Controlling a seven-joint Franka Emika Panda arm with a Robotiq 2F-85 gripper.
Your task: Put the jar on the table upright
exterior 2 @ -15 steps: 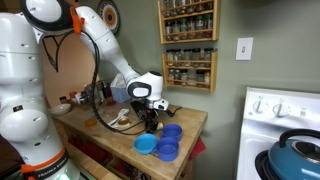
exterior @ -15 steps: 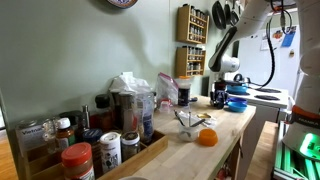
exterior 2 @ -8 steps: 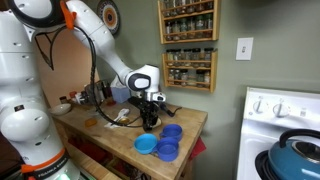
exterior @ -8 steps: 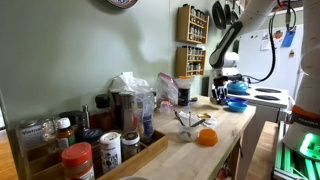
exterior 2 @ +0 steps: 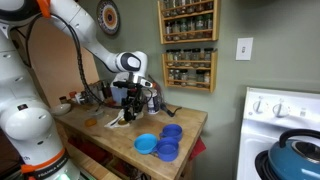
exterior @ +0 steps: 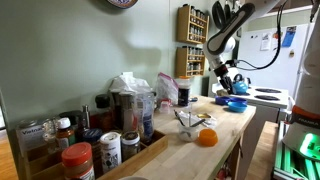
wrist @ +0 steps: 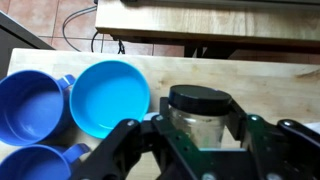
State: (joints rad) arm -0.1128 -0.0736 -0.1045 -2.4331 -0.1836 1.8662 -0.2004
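A clear glass jar with a black lid (wrist: 197, 108) sits between the fingers of my gripper (wrist: 198, 128), which is shut on its sides. The wrist view shows the jar held above the light wooden table (wrist: 272, 76), next to the blue bowls. In both exterior views the gripper (exterior 2: 134, 101) (exterior: 222, 80) hangs a little above the table (exterior 2: 192, 121) (exterior: 228, 125). The jar itself is too small to make out there.
A light blue bowl (wrist: 110, 95) and two dark blue cups (wrist: 34, 100) stand at the table's end (exterior 2: 160, 142). An orange (exterior: 206, 138) plastic cup or lid, a glass bowl (exterior: 189, 121), bags and several jars (exterior: 90, 148) crowd the table. A spice rack (exterior 2: 188, 45) hangs on the wall. A white stove (exterior 2: 285, 125) stands beyond.
The arm has risen and moved a little sideways, still near the blue bowls, carrying the jar in the gripper. The bowls have not moved.
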